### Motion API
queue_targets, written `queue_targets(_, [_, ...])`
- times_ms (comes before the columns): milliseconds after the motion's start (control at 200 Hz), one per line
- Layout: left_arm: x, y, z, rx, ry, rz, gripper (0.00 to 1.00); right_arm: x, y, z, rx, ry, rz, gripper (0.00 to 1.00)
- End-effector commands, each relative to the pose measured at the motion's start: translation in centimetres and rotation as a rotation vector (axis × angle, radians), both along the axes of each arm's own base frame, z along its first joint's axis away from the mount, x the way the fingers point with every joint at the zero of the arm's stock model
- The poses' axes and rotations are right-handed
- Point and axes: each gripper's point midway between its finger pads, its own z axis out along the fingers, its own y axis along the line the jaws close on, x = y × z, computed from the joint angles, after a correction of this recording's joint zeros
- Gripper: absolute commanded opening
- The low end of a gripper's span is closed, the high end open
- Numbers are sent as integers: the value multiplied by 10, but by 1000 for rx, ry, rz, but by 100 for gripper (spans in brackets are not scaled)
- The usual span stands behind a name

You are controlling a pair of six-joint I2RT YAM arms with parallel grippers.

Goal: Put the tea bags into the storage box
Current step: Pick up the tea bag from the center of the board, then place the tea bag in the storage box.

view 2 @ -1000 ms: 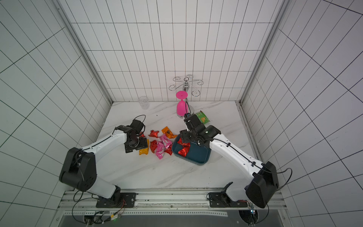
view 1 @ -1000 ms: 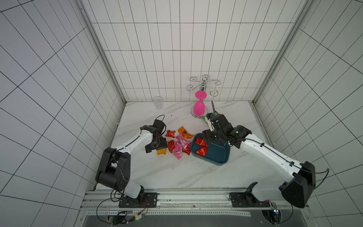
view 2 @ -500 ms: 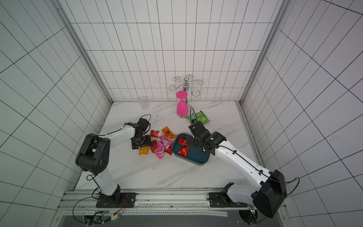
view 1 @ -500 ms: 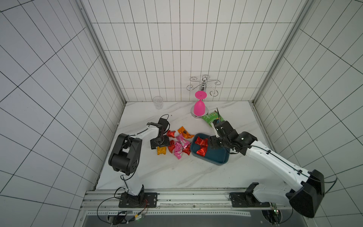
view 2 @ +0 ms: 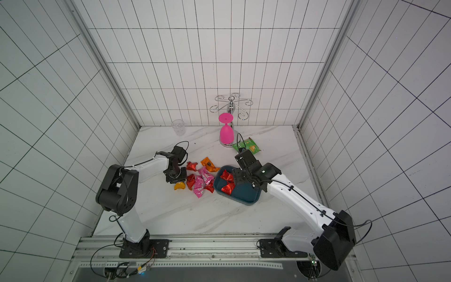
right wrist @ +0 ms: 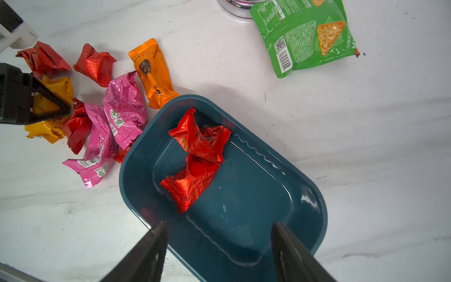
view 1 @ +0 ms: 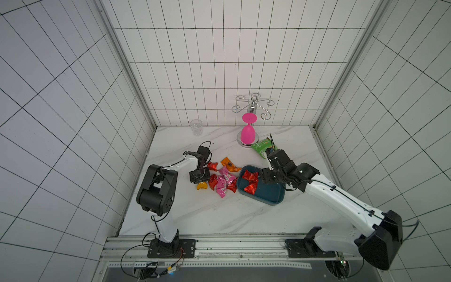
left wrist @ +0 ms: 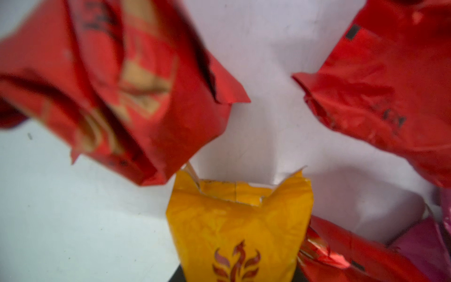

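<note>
The storage box [view 1: 271, 195] [right wrist: 305, 219] is a teal tray right of centre with two red tea bags [view 1: 250, 180] [right wrist: 200, 139] in its left end. Several more tea bags lie loose on the marble to its left: pink [view 1: 223, 185], orange [view 1: 229, 166] and red [view 1: 212, 166]. My left gripper [view 1: 199, 179] [left wrist: 236, 276] points down at the pile's left edge, shut on a yellow tea bag [left wrist: 239, 224] [right wrist: 48, 127]. My right gripper [view 1: 268, 179] [right wrist: 219, 227] hovers open over the box with nothing between its fingers.
A green snack packet [view 1: 262, 146] [right wrist: 305, 36] lies behind the box. A pink goblet [view 1: 247, 134] hangs on a chrome rack at the back wall, and a clear tumbler [view 1: 196, 127] stands at the back left. Tiled walls close three sides.
My left gripper has dropped onto the yellow tea bag and closed on it. My right gripper has drawn back a little to the right over the box, still open.
</note>
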Motion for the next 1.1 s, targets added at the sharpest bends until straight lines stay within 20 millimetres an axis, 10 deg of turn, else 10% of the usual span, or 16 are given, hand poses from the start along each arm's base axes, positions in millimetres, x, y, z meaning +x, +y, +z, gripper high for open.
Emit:
queue_targets(0, [-4, 0, 19, -12, -37, 3, 37, 6, 1, 1, -1, 8, 7, 71])
queue_targets(285, [-8, -20, 95, -53, -173, -43, 39, 18, 5, -16, 50, 75, -16, 70])
queue_targets(605, [-11, -123, 152, -163, -276, -330, 42, 25, -32, -48, 115, 181, -220, 70])
queue_targets(914, [-26, -240, 133, -230, -223, -615, 43, 7, -67, -50, 136, 151, -317, 70])
queue_targets(1099, [-26, -272, 108, -218, -184, -635, 43, -2, -81, -43, 156, 128, -361, 70])
